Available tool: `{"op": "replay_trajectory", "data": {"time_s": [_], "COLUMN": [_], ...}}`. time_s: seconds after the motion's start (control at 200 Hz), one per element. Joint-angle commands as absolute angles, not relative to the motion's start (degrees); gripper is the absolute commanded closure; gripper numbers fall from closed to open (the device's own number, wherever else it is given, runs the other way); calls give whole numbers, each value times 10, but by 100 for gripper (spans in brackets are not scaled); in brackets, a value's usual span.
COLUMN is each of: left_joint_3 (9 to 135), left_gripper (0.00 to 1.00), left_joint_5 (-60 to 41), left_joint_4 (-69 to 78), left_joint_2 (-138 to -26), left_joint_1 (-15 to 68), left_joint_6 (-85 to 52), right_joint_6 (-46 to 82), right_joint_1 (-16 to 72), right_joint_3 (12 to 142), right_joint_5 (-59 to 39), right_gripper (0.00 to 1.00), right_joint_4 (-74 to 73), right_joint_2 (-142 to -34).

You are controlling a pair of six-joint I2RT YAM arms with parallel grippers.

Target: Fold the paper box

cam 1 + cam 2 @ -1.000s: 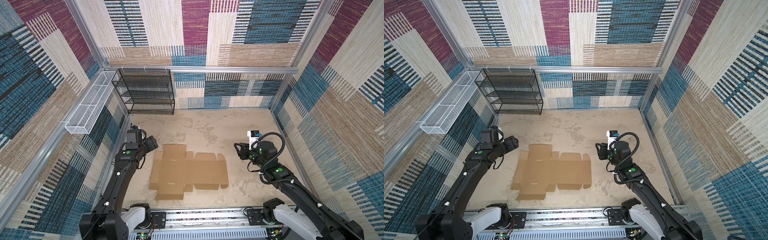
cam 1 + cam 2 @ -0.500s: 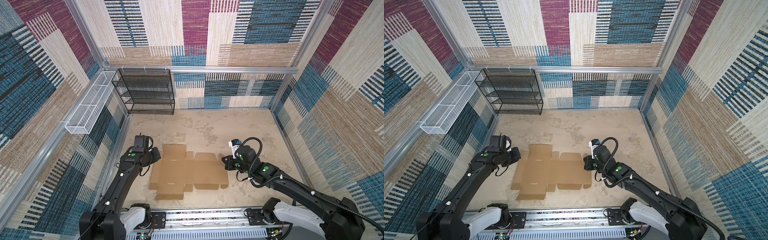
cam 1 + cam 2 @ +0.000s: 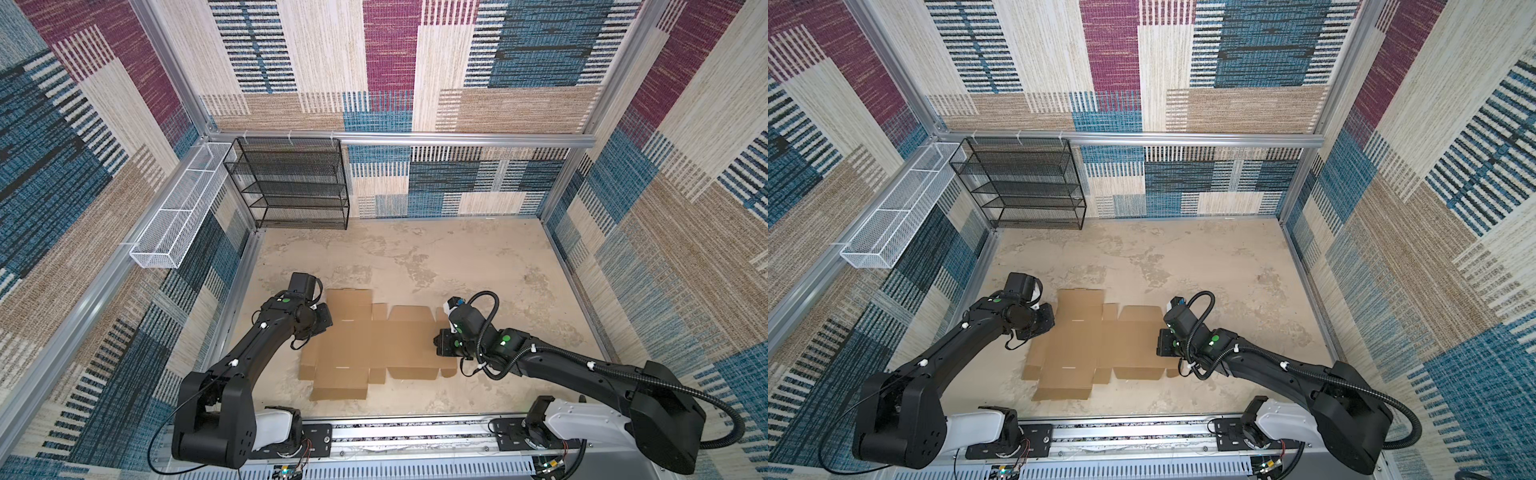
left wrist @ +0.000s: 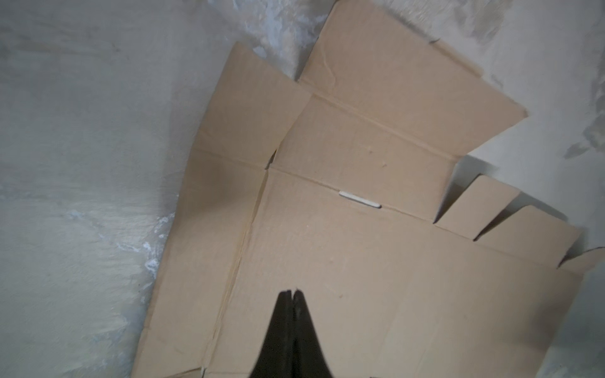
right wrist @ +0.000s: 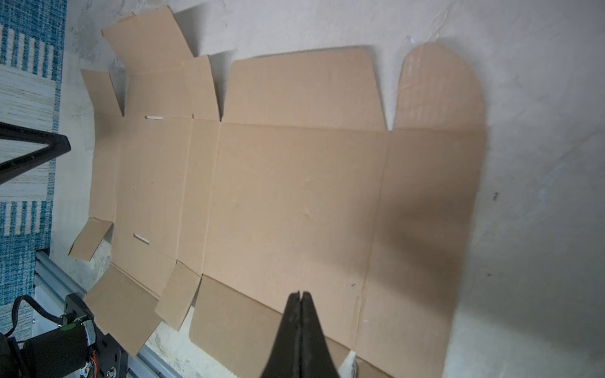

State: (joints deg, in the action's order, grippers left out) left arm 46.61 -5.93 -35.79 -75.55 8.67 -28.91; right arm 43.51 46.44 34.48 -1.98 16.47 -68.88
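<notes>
Seeing paper box [image 3: 374, 345] flat, unfolded on table [image 3: 436, 257], long axis running left-right. Our left claw [image 4: 292, 292] closed tight, empty, over its left end; right claw [image 5: 300, 293] likewise over right end. Both equally near, we judge.

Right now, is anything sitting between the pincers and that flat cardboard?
Nothing visible does. The left pincer and the right pincer, both shut, are right over the paper box, which lies unfolded with nothing on it.
</notes>
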Motion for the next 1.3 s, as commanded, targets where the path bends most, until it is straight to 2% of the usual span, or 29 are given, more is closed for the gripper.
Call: {"op": "replay_trajectory", "data": {"time_s": [0.0, 0.656, 0.796, 1.007, 1.297], "left_joint_3": [460, 433, 436, 433, 406], "left_gripper": [100, 100, 100, 100, 100], "left_joint_5": [-50, -37, -37, -50, -73], "left_joint_4": [-343, -294, -272, -257, -248], "left_joint_2": [-769, -822, -855, -901, -872], "left_joint_1": [91, 96, 96, 96, 104], "left_joint_6": [-305, -323, -322, -331, -364], "right_joint_6": [452, 449, 449, 427, 329], "right_joint_1": [466, 466, 463, 418, 349], "right_joint_3": [344, 361, 363, 369, 472], "right_joint_5": [-27, -49, -44, -81, -87], "right_gripper": [100, 100, 97, 96, 95], "right_joint_4": [138, 96, 89, 35, 42], "right_joint_2": [-701, -782, -803, -861, -977]}}
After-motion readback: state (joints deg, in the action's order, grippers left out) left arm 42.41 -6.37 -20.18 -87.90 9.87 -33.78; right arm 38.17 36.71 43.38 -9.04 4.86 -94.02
